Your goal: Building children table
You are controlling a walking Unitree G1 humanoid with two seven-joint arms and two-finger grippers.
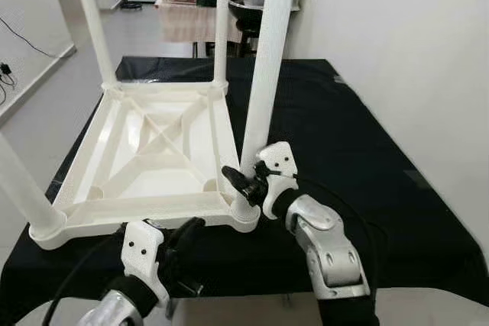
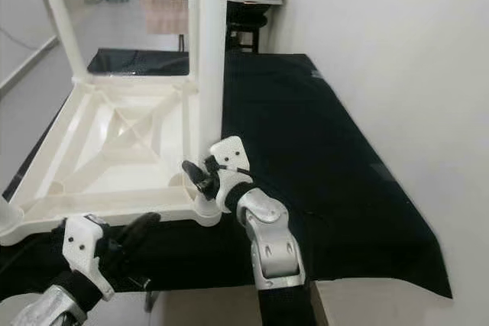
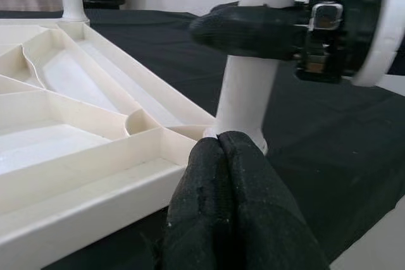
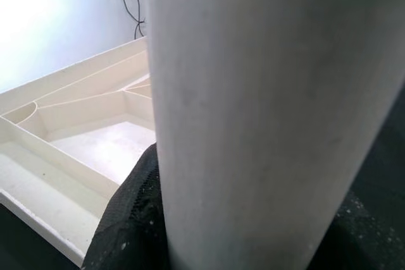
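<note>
Left eye view shows my right hand (image 1: 243,177) clamped low on the upright white leg (image 1: 263,74) at the upturned tabletop's (image 1: 145,150) near right corner socket, my left hand (image 1: 186,232), fingers together, just below that corner, all on the black-covered surface (image 1: 367,158) beside a white wall (image 1: 412,36).

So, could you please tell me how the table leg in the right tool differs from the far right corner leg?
The gripped leg stands upright in its near corner socket, clamped low by the right tool; the far right leg stands straight and untouched. The gripped leg's rounded top end is in view; the far leg's is cut off. Both are white round plastic posts.
</note>
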